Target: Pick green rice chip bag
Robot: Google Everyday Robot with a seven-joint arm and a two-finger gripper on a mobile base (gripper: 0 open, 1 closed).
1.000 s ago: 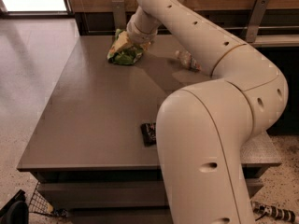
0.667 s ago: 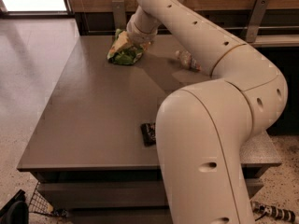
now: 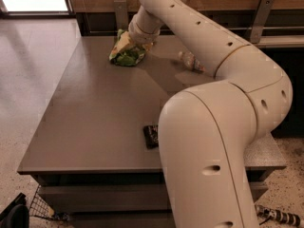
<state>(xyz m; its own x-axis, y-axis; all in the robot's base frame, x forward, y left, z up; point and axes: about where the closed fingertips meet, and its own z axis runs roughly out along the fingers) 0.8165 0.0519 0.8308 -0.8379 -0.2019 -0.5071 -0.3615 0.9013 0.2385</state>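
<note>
The green rice chip bag (image 3: 125, 54) lies at the far left of the grey table (image 3: 95, 108), crumpled, with pale chip pictures showing. My gripper (image 3: 138, 42) reaches down from the white arm and sits right at the bag's right upper side, touching or nearly touching it. The wrist hides the gripper's tip and part of the bag.
A clear plastic water bottle (image 3: 191, 61) lies on the table right of the bag. A black candy bar wrapper (image 3: 151, 136) lies near the front edge, partly behind my arm. A wooden wall and metal posts (image 3: 259, 18) stand behind the table.
</note>
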